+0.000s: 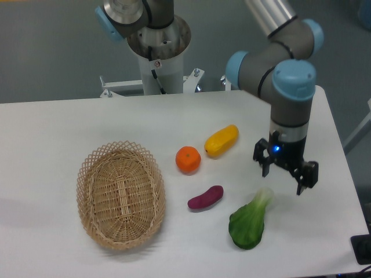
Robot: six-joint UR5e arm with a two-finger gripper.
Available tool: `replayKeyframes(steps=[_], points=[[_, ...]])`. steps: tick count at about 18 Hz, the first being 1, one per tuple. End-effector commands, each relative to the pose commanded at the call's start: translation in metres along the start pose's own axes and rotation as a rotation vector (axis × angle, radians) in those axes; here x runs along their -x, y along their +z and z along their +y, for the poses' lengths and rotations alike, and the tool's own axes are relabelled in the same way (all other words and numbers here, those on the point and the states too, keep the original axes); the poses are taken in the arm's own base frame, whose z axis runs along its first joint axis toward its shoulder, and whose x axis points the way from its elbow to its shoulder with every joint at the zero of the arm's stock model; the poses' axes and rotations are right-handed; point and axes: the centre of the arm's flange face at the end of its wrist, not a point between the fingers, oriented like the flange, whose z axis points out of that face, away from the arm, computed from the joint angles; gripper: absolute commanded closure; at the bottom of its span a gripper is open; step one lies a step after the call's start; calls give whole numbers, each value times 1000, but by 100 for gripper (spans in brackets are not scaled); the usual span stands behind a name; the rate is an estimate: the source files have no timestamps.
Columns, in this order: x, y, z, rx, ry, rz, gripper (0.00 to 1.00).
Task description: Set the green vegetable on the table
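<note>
Green vegetable (250,220) lies flat on the white counter (58,127), near the front right, apart from the wicker basket (120,194); the placing looks done. Well above its pale stem the hand (286,174) hangs wide and holds nothing

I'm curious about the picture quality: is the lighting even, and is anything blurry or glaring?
Fixed camera: soft, even light on the white table; faint shadows under the wicker basket and green vegetable; no harsh glare; the tool looks slightly soft, its blue light visible.
</note>
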Motion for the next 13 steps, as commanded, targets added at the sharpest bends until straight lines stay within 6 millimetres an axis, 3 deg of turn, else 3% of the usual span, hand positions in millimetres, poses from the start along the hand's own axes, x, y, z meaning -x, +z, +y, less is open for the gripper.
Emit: replayKeyframes(steps=[4,13], points=[[-2,-2,13,6,20,24,0],[-2,-8,12,3,19,12,0]])
